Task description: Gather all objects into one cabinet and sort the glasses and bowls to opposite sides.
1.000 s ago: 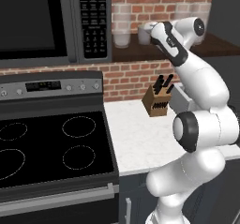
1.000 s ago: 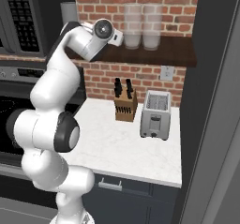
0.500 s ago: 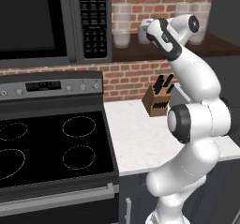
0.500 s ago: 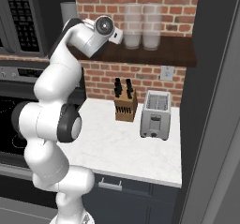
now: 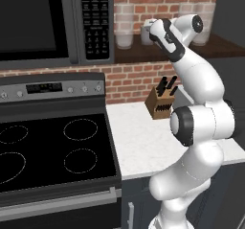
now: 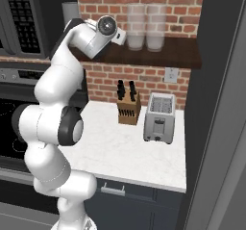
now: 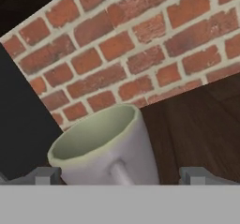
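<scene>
Claw [image 7: 119,174]: my jaws stand wide apart, one tip at each side of the hand view, nothing gripped.
Mug [image 7: 105,148]: pale beige, handled, upright on the wooden shelf [image 7: 197,124]; it sits between my two tips, handle turned toward me, no contact that I can see.
Mug, backdrop: red brick wall [image 7: 126,45] just behind it, a dark panel to one side in the hand view.
Arm: raised to shelf height, wrist bent in toward the shelf; in the left base view my claw end [image 5: 152,28] is at the shelf's left part.
Other mugs: whitish mug [image 5: 124,31] on the shelf next to the microwave [image 5: 48,22]; two tall pale ones [image 6: 145,28] side by side, further right on the shelf in the right base view.
Bench [image 6: 125,152]: white marble; knife block [image 6: 128,111] and toaster [image 6: 160,123] near the wall, just beside each other.
Stove [image 5: 43,151]: black top, left of the bench.
</scene>
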### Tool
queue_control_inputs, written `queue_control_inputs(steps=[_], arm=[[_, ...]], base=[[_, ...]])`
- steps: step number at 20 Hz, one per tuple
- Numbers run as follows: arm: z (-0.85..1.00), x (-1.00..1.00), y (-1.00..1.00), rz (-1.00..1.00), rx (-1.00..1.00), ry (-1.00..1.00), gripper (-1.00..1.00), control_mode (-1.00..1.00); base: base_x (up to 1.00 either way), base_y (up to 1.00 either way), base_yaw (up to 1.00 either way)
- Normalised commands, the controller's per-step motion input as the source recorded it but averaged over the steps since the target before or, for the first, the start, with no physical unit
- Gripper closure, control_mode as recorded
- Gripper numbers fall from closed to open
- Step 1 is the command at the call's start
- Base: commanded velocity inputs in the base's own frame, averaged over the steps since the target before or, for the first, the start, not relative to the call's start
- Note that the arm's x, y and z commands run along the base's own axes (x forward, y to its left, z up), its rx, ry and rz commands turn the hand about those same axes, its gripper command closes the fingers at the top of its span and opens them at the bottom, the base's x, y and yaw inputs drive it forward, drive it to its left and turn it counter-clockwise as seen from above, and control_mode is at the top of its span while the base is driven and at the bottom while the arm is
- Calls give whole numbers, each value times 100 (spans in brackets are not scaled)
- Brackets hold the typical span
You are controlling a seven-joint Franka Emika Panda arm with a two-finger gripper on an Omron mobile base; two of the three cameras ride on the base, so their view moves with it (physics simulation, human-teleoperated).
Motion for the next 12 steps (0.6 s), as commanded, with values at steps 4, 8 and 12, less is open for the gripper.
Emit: queue_control_inputs(steps=[4, 8, 12], arm=[[0, 0, 0, 0, 0, 0, -100, -100], [-1, 0, 4, 0, 3, 0, 100, -100], [-7, 0, 14, 0, 5, 0, 100, -100]], base=[[0, 0, 0], [0, 0, 0], [0, 0, 0]])
